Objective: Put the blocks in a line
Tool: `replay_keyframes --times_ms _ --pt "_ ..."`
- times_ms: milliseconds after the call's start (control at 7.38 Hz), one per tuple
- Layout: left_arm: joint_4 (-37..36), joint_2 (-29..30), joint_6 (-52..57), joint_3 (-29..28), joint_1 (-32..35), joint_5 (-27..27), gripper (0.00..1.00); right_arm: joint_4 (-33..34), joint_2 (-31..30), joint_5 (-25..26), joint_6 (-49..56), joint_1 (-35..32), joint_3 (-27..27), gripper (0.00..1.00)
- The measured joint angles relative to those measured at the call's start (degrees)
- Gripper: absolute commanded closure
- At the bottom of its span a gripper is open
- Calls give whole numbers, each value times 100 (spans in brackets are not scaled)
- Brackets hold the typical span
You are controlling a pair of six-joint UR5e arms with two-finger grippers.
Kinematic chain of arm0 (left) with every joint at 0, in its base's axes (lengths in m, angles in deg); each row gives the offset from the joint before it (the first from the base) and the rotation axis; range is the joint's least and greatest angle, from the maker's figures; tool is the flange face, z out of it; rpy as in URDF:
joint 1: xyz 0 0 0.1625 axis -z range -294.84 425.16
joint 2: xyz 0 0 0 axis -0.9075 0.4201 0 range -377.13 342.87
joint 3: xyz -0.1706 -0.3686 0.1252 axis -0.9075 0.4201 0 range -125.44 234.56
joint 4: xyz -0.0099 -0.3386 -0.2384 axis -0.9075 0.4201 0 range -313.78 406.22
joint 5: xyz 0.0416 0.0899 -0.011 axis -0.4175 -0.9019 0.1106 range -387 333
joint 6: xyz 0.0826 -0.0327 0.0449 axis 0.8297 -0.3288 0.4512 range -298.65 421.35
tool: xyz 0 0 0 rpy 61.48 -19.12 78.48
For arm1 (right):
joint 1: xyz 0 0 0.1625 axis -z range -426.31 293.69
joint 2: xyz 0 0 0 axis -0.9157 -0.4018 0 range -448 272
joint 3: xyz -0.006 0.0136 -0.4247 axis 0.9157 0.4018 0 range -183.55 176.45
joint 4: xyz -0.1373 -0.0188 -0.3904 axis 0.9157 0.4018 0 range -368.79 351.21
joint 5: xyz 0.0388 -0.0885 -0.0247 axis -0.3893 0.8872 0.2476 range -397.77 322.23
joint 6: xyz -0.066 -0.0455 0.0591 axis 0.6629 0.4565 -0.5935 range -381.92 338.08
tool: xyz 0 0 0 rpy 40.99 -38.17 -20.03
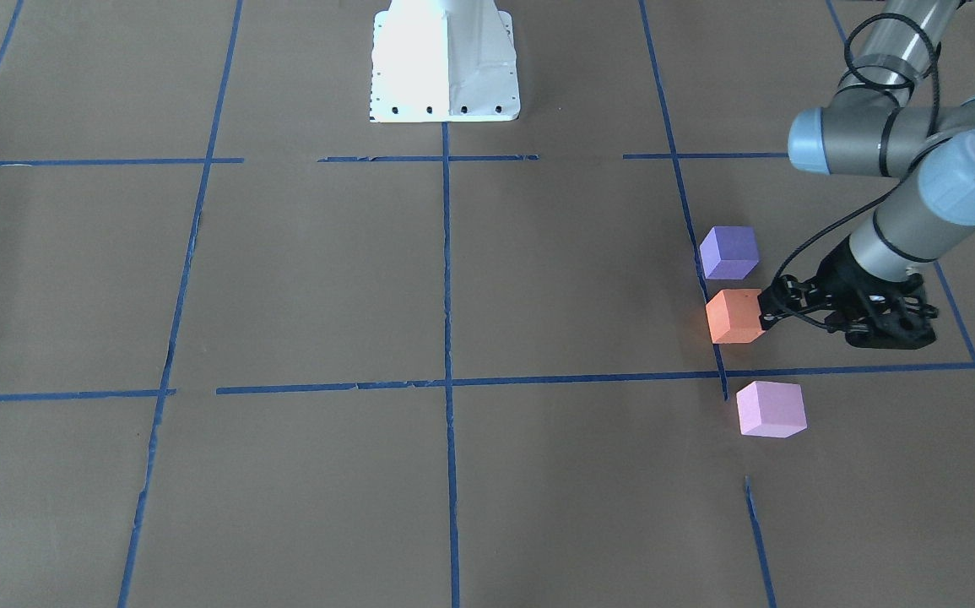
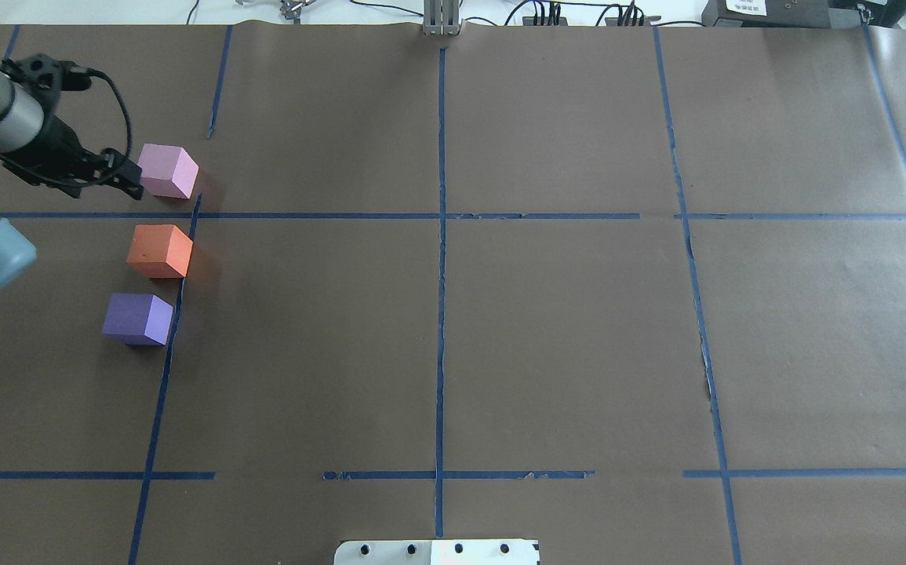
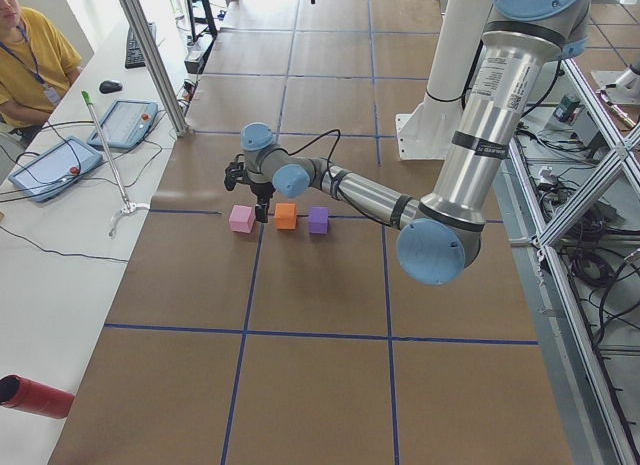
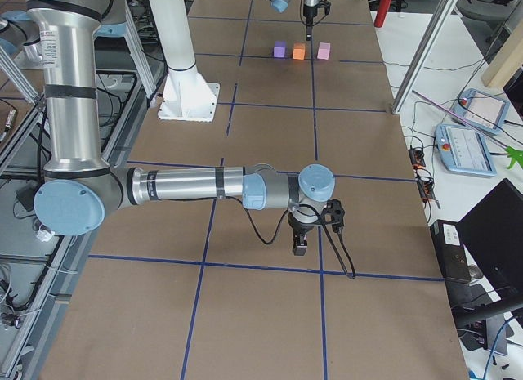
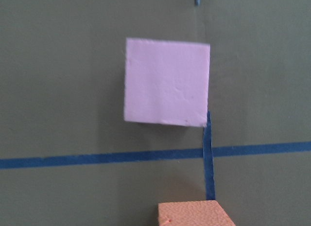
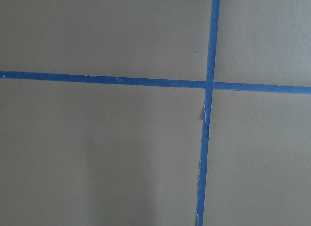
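Note:
Three foam cubes stand in a rough row along a blue tape line on the robot's left side. They are the violet-purple block (image 2: 138,318), the orange block (image 2: 160,250) and the pale pink block (image 2: 168,170). In the front-facing view they are purple (image 1: 729,252), orange (image 1: 734,317) and pink (image 1: 771,409). My left gripper (image 2: 135,182) hovers above the table beside the pink and orange blocks, fingers open, holding nothing. Its wrist view looks down on the pink block (image 5: 166,82) and the orange block's edge (image 5: 194,214). My right gripper (image 4: 301,245) shows only in the right side view, far from the blocks, and I cannot tell its state.
The white robot base (image 1: 445,59) stands at the table's middle edge. Blue tape grid lines (image 2: 441,235) cross the brown table cover. An operator (image 3: 30,55) sits beyond the table's far side with tablets (image 3: 45,165). A red cylinder (image 3: 35,395) lies on the side bench.

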Motion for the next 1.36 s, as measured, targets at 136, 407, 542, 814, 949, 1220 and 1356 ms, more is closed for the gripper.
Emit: replay_keyframes --times_ms 136,407,542,814,949,1220,1356 --pt "-270 -149 910 70 531 179 0 0 0 0 0 0 -1 0" --pt "-859 -573 3436 -201 1712 310 0 0 0 0 0 0 -2 0" --pt "-948 -836 4145 -428 2239 313 0 0 0 0 0 0 -2 0" --pt "-980 -1213 4569 -655 2879 306 0 0 0 0 0 0 -6 0" --pt "-971 -1286 4609 -680 2965 308 0 0 0 0 0 0 -6 0" --pt "-953 -1323 4632 -663 3005 314 0 0 0 0 0 0 -3 0" --pt "-947 -1328 4645 -647 3006 313 0 0 0 0 0 0 -1 0"
